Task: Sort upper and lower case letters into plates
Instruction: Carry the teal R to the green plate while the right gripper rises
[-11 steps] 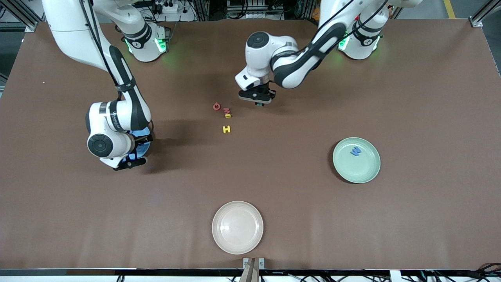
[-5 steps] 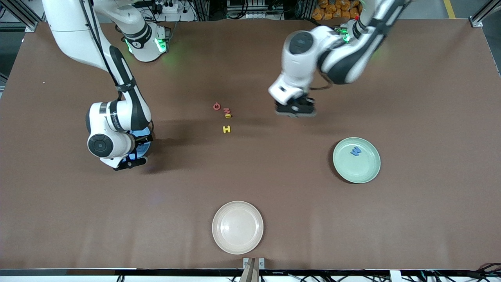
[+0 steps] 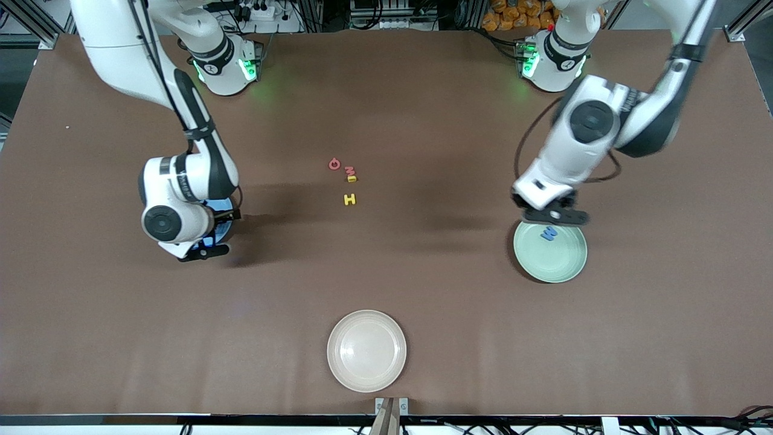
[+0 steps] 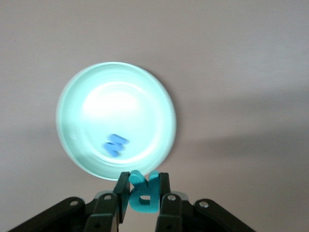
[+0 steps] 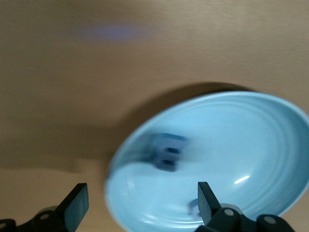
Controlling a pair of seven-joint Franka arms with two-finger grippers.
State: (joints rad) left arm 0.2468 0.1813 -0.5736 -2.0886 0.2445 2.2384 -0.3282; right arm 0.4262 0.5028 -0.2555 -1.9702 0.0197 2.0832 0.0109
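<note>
My left gripper hangs over the rim of the mint green plate and is shut on a teal letter R. A blue W lies in that plate; the left wrist view also shows the plate, the W and my left gripper. My right gripper hovers open over the blue plate, which its arm mostly hides. In the right wrist view the blue plate holds a blurred blue letter, with nothing between the jaws of my right gripper.
In the middle of the table lie a red round letter, a pink m, a small yellow letter and a yellow H. A cream plate sits near the front edge.
My left arm swung from beside the loose letters toward its own end of the table, carrying the teal R to the mint plate's rim. The right arm shifted slightly over the blue plate.
</note>
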